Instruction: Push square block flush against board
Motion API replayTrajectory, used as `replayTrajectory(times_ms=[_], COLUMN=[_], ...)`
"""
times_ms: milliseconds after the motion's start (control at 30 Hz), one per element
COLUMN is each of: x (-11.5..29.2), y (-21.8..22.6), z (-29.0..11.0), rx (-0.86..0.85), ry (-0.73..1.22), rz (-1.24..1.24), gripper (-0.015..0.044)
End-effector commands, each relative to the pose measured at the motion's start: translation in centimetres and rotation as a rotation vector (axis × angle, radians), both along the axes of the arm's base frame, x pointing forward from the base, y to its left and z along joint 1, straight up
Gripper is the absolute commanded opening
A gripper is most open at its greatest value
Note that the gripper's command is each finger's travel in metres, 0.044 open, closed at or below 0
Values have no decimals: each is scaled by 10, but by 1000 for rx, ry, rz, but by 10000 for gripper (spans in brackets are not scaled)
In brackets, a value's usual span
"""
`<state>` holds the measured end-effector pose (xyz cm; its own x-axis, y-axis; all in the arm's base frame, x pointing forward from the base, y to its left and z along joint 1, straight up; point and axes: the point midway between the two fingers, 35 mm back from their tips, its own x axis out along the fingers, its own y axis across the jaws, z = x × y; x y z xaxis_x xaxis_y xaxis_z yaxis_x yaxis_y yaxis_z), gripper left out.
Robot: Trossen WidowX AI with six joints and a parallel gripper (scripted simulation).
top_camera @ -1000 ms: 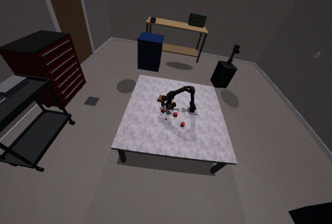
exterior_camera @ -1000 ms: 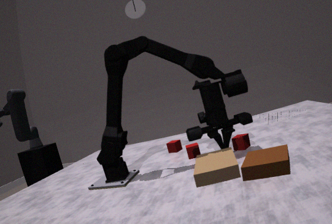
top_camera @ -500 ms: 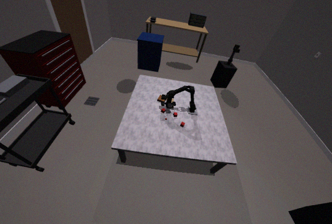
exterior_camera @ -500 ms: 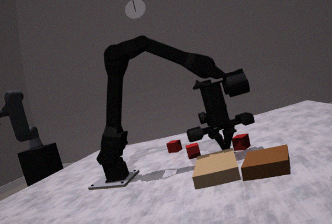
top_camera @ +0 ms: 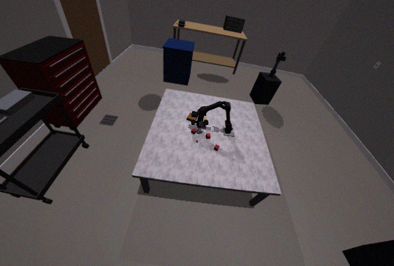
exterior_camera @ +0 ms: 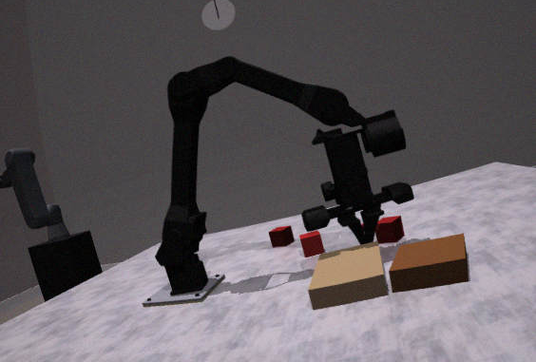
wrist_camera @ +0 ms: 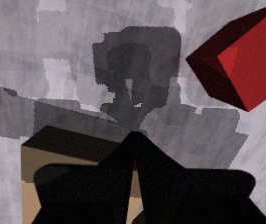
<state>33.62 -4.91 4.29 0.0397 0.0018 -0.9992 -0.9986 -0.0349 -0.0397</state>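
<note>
A tan square block (exterior_camera: pixel 349 273) (wrist_camera: pixel 29 172) lies flat on the table. An orange-brown board (exterior_camera: pixel 430 258) lies just to its right in the exterior view, with a narrow gap between them. Their near faces look roughly in line. My gripper (exterior_camera: pixel 363 238) (wrist_camera: pixel 135 136) (top_camera: pixel 200 123) is shut and empty. Its tips point down at the far edge of the tan block, near the corner closest to the board. In the wrist view the fingers hide much of the block.
Three small red cubes (exterior_camera: pixel 281 236) (exterior_camera: pixel 312 243) (exterior_camera: pixel 390 229) stand behind the block and board; one red cube (wrist_camera: pixel 245 60) is close to my fingers. The arm's base (exterior_camera: pixel 182 289) is to the left on the grey table (exterior_camera: pixel 428 330) (top_camera: pixel 174 165).
</note>
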Motion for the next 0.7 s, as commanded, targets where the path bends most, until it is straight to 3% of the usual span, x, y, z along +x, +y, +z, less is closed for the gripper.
replayTrajectory(times_ms=[0,667], x=[-1,0], y=[-7,14], z=[-2,-2], rx=[-6,-5], ry=[8,8], rz=[-1,-1], gripper=[0,0])
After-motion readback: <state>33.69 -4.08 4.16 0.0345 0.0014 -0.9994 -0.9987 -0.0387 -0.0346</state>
